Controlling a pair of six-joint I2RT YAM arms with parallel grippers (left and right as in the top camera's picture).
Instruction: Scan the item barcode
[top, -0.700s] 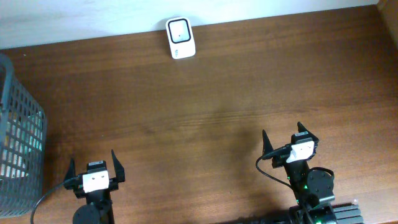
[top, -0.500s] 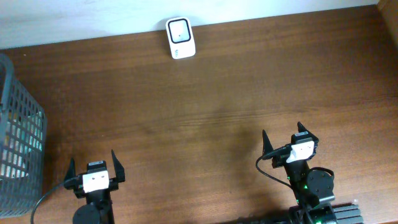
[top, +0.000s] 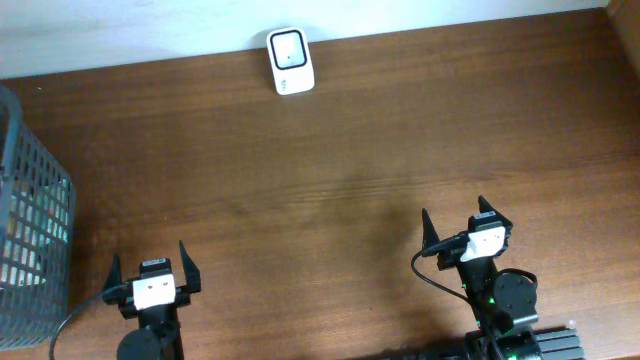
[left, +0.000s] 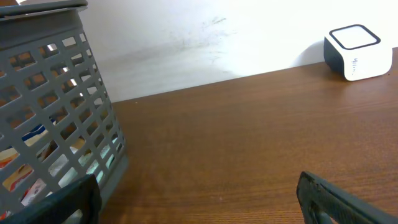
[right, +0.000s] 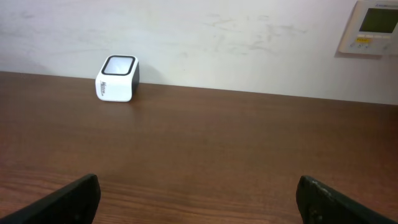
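A grey mesh basket stands at the left edge of the brown wooden surface. It is the only container in view. Through its slotted wall the left wrist view shows what look like several packets in white, orange, blue and teal. The mesh hides too much of them to tell what they are or whether a barcode faces outward. The white scanner sits at the far edge of the surface against the pale wall, its dark window facing up, well apart from the basket and from both arms. The left gripper hovers near the front edge, just right of the basket, fingers spread wide and holding nothing. The right gripper is also near the front edge, its fingers likewise apart and empty.
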